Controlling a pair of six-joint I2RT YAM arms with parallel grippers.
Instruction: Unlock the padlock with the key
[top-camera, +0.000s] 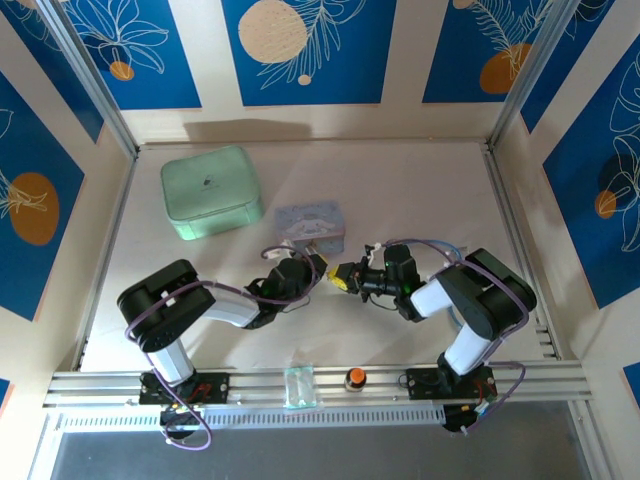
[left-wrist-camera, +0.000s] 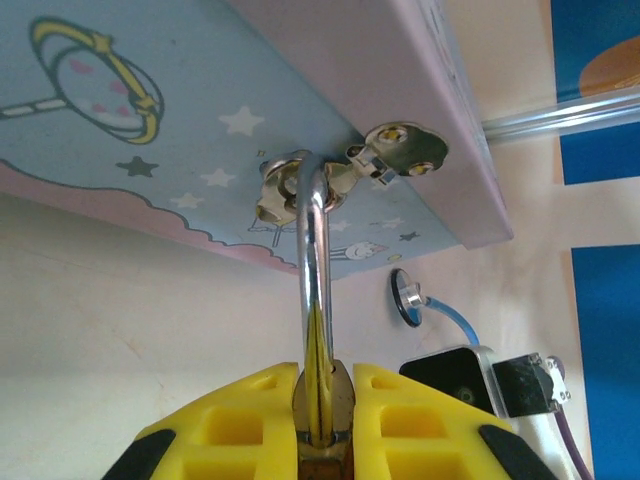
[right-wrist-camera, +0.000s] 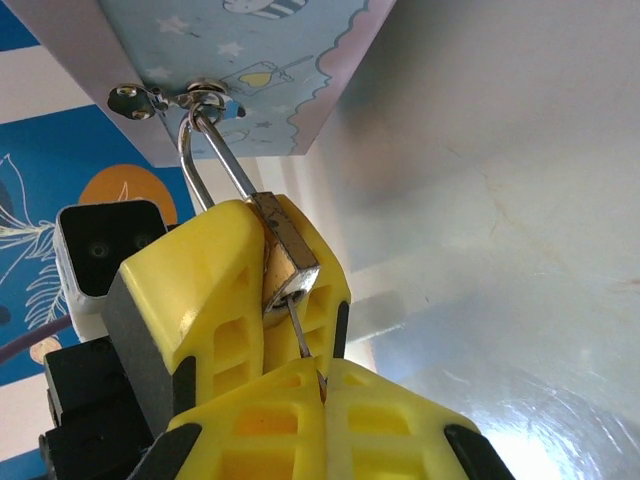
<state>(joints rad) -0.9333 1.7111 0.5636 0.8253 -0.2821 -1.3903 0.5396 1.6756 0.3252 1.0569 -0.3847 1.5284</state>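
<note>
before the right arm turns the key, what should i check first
1. Left gripper clamped on the small brass padlock: ok, its yellow fingers are shut on the body.
2. Right gripper holding the slim silver key: ok, it is pinched at the fingertips.
3. Key meeting the padlock's bottom face: ok; how deep it sits, cannot tell.
4. Key in line with the padlock body: cannot tell.
5. Thin silver U-shaped shackle threaded through the metal hasp ring of the pale blue cartoon box: ok.
6. Shackle released: not ok, the leg that shows sits in the body.
</note>
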